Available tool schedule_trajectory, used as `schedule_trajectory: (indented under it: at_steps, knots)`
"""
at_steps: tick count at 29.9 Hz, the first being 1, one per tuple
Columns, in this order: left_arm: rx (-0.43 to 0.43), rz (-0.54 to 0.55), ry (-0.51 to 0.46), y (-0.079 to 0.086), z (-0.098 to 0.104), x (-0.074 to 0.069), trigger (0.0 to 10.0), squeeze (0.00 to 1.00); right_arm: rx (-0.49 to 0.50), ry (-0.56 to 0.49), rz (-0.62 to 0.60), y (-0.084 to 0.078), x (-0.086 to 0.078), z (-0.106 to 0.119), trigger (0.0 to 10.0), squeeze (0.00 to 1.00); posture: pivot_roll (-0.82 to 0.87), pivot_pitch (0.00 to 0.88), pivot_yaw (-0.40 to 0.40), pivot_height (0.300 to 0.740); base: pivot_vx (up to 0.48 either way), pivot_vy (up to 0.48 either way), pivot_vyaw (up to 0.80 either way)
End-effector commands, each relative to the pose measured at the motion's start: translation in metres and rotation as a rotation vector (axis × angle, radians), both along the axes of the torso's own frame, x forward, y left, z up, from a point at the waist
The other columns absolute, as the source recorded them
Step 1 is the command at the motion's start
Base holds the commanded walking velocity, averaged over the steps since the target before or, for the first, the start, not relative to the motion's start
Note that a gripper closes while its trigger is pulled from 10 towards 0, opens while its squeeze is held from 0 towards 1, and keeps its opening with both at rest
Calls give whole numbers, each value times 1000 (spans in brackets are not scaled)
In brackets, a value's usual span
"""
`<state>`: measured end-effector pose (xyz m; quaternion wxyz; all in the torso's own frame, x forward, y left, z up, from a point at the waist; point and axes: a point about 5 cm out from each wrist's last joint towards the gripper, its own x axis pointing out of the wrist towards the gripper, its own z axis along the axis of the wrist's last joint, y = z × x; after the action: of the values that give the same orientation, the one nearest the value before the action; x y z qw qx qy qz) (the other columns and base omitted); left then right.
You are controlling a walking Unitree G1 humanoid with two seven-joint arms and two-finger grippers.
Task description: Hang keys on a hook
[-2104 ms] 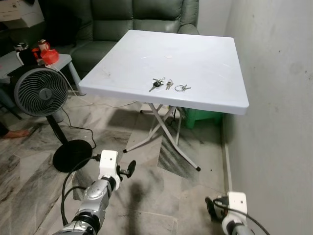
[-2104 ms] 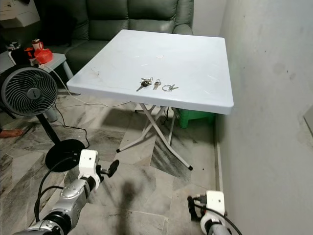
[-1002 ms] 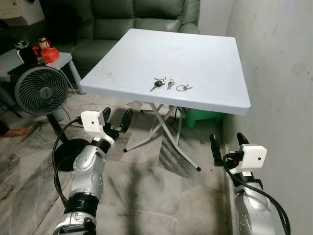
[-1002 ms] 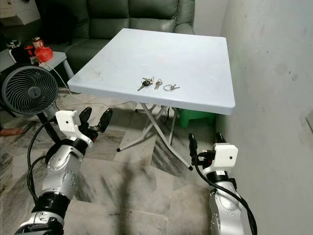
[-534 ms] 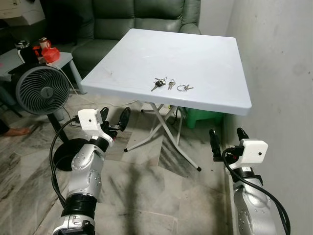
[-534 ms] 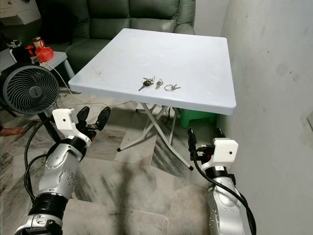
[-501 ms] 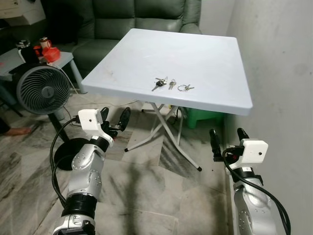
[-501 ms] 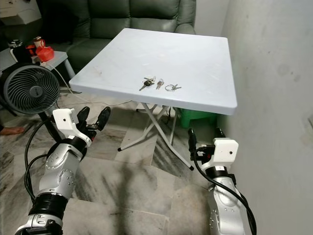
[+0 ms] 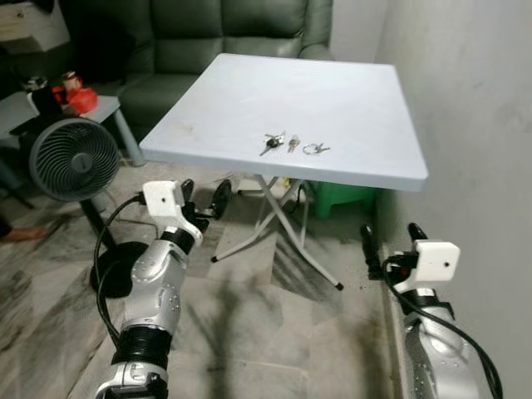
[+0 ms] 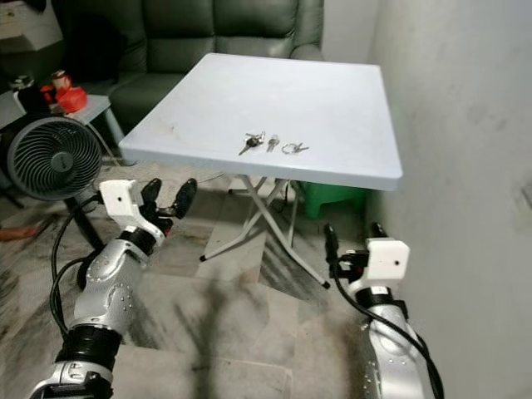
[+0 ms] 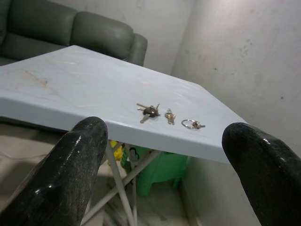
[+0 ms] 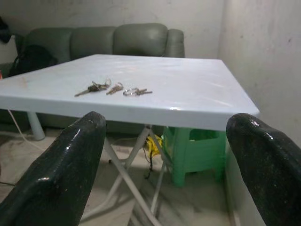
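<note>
Three key bunches (image 9: 293,145) are counted on the white folding table (image 9: 249,91), at twelve o'clock of both wide-open, empty grippers: left gripper (image 9: 204,198), right gripper (image 9: 391,239). No writing can be read.

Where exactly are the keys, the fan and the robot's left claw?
keys (image 9: 272,143), left eye view, dark-headed bunch.
fan (image 9: 73,159), left eye view, grille centre.
left claw (image 9: 204,199), left eye view, between its fingertips.

illumination is dim and even, indoor. the white worktop (image 9: 332,100) is the brightest surface, with faint glare. soft shadows fall on the floor (image 9: 249,332) beneath it. head views show slight motion blur; near black fingers (image 11: 70,174) are defocused.
</note>
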<state>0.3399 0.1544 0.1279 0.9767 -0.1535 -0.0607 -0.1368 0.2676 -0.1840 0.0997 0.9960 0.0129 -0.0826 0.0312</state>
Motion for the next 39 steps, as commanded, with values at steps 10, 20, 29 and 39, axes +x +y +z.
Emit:
schedule_trajectory:
  at_steps: [10, 20, 29, 39]
  knots:
    - [8, -6, 13, -2, 1, 0, 10000, 0, -14, -4, 13, 0, -1, 5, 10000, 0, -47, 0, 4, 740, 0, 0, 0]
    - [19, -27, 30, -2, 0, -1, 10000, 0, -17, -5, 10, -2, -3, 5, 10000, 0, -50, 0, 7, 740, 0, 0, 0]
    - [21, -43, 26, -3, 2, 0, 10000, 0, -15, -2, 12, 0, -2, 5, 10000, 0, -45, 0, 9, 740, 290, 0, 0]
    - [26, -45, 29, -2, 2, 0, 10000, 0, -14, -3, 7, 0, -3, 5, 10000, 0, -45, 0, 15, 740, 414, 0, 0]
